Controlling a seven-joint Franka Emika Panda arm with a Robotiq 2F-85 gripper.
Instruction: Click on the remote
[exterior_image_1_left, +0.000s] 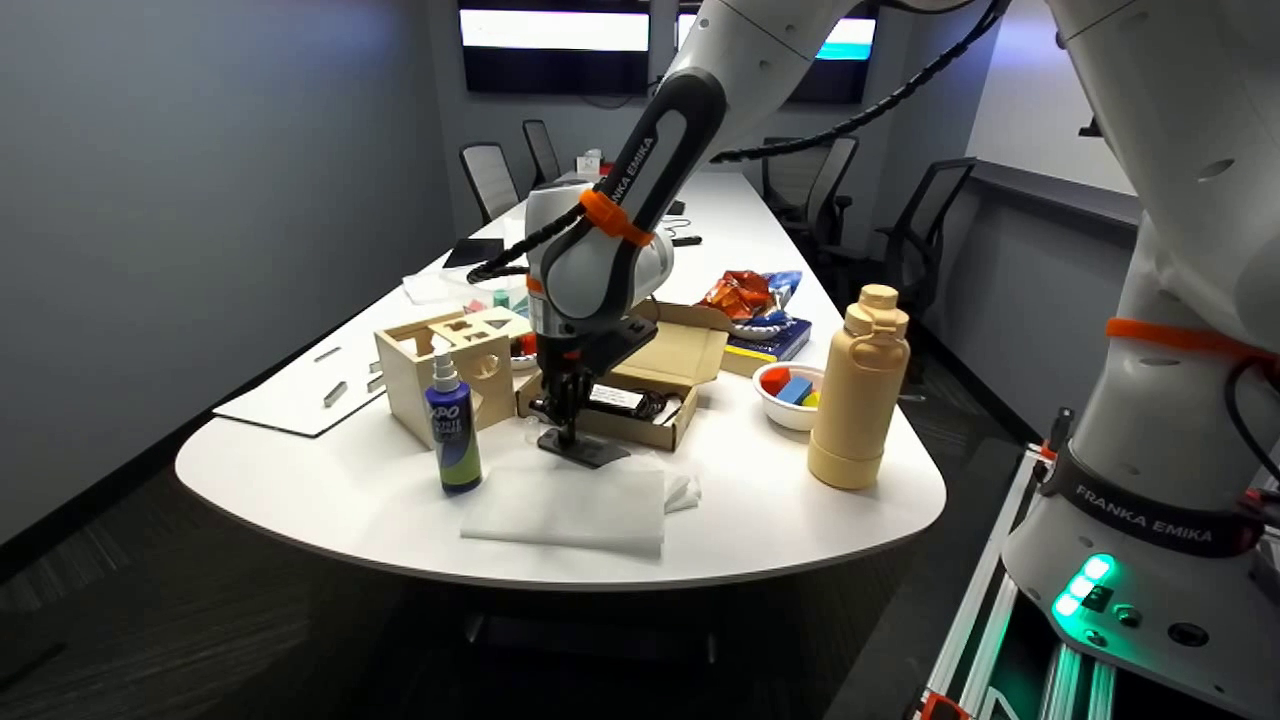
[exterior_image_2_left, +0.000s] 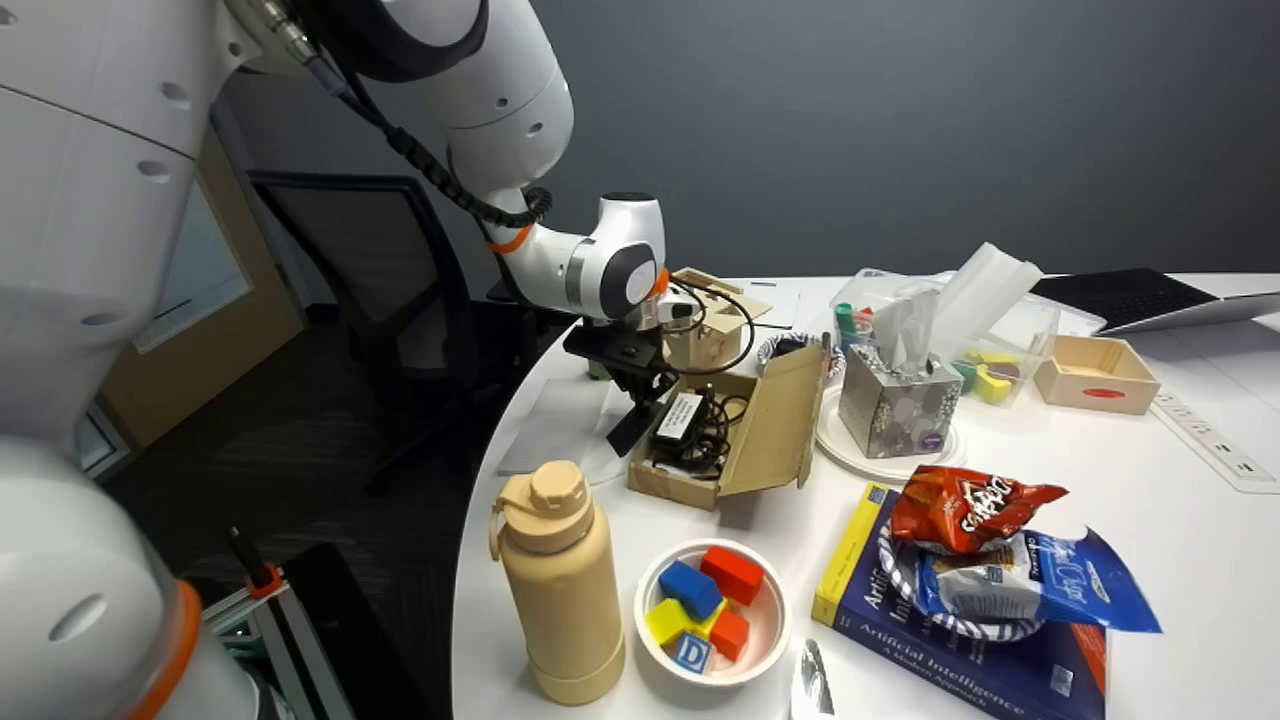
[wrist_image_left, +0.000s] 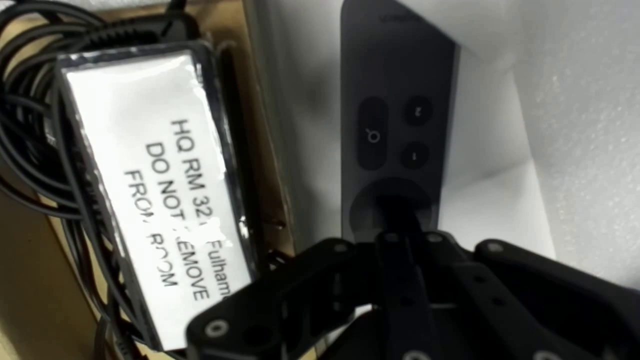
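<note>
Fingers (wrist_image_left: 392, 255) over thin black remote (wrist_image_left: 396, 120)

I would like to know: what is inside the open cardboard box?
The cardboard box holds what looks like a labelled black adapter and looped black cables beside it. What lies directly beneath them is covered and cannot be seen.

In an exterior view, from the cardboard box (exterior_image_2_left: 675, 487), the remote (exterior_image_2_left: 630, 430) is at nine o'clock, under the claw (exterior_image_2_left: 646, 396); the bottle (exterior_image_2_left: 560, 590) at seven, the bowl (exterior_image_2_left: 770, 632) at six.
</note>
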